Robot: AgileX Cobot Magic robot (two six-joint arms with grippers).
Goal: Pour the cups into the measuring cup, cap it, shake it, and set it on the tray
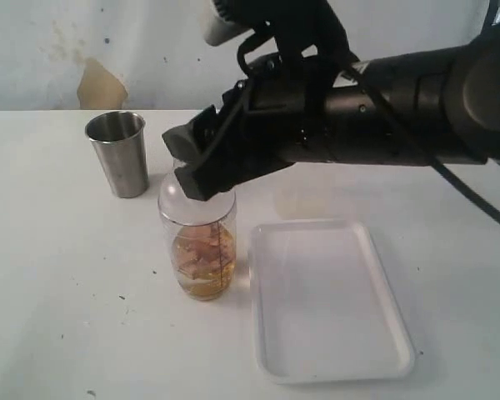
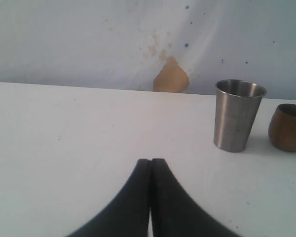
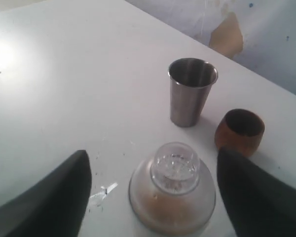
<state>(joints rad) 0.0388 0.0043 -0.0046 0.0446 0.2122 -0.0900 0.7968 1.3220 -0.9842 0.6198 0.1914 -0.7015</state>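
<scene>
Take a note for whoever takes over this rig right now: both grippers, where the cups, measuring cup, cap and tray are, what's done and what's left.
Left gripper: jaws shut, holding nothing, away from the work.
Right gripper: above the measuring cup, jaws open, still short of the cap, gripping nothing.
Measuring cup: upright on the table beside the tray, not on it, amber liquid inside, cap on.
Steel tumbler and wooden cup: upright, side by side on the table.
Done: pouring, by the look of it, and capping. Shaking: cannot tell.
Left: shake if needed, then set the measuring cup on the tray.
</scene>
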